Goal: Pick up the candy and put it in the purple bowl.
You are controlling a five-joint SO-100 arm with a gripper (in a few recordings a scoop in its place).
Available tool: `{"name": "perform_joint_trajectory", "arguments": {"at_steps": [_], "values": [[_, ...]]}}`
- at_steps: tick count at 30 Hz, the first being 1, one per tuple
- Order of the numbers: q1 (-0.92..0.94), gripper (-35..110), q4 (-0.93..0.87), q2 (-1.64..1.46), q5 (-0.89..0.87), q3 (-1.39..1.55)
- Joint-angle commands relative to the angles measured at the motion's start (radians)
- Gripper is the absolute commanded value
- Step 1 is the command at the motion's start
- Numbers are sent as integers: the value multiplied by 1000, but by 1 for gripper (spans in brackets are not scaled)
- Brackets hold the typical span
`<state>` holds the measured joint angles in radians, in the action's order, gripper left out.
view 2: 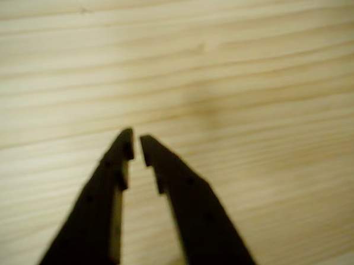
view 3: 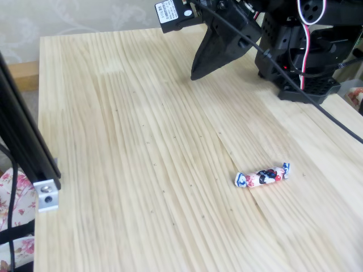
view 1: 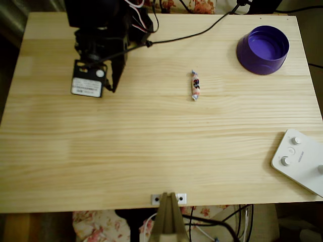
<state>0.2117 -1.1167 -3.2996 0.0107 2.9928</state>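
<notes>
The candy (view 1: 195,84) lies on the bare wood near the middle of the table, a small whitish wrapper with red and dark marks; in the fixed view the candy (view 3: 262,177) is in the right foreground. The purple bowl (view 1: 263,49) stands upright at the table's far right corner, with nothing inside. My black gripper (view 1: 112,88) hovers over the far left part of the table, well left of the candy. In the wrist view the gripper (view 2: 136,140) points down at plain wood, its jaws almost touching at the tips with nothing between them. The gripper (view 3: 194,75) hangs just above the tabletop.
A white device with knobs (view 1: 300,159) lies at the table's right front edge. A black cable (view 1: 202,31) runs across the back of the table from the arm base (view 3: 300,39). A metal bracket (view 1: 169,198) sits at the front edge.
</notes>
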Motion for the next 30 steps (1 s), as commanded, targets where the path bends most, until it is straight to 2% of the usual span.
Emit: {"name": "perform_joint_trajectory", "arguments": {"at_steps": [1,30], "values": [[21,-1,-5,0,-12,-12],[9,-1,-5,0,5,-12]]}}
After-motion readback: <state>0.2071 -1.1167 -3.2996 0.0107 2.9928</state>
